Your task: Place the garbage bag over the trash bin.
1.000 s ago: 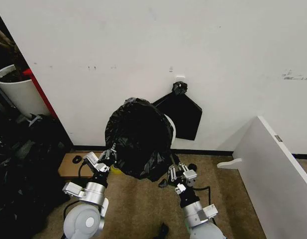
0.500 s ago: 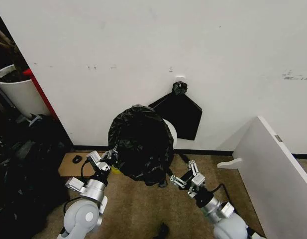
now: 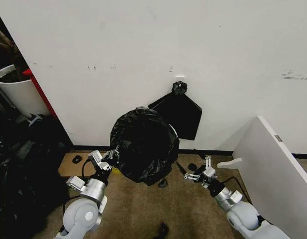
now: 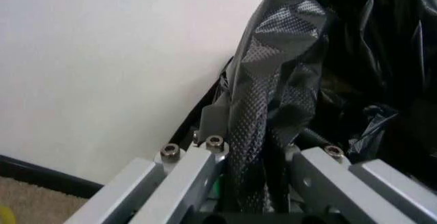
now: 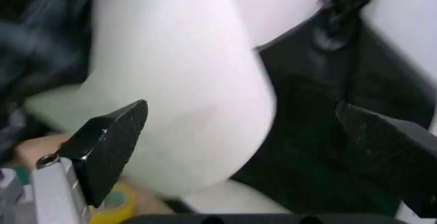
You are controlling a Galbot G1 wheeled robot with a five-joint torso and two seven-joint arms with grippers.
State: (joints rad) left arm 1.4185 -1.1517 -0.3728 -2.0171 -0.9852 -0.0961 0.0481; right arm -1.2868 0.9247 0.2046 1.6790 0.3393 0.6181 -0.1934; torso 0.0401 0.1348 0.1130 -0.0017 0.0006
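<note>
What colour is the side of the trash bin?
White; the trash bin shows it best in the right wrist view.

No readable txt, labels or nos.

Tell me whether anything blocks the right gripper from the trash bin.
Nothing visible does. The right gripper, fingers open, hangs off to the side of the trash bin with bare floor between them. The left gripper pinches the garbage bag on the bin's opposite side.
</note>
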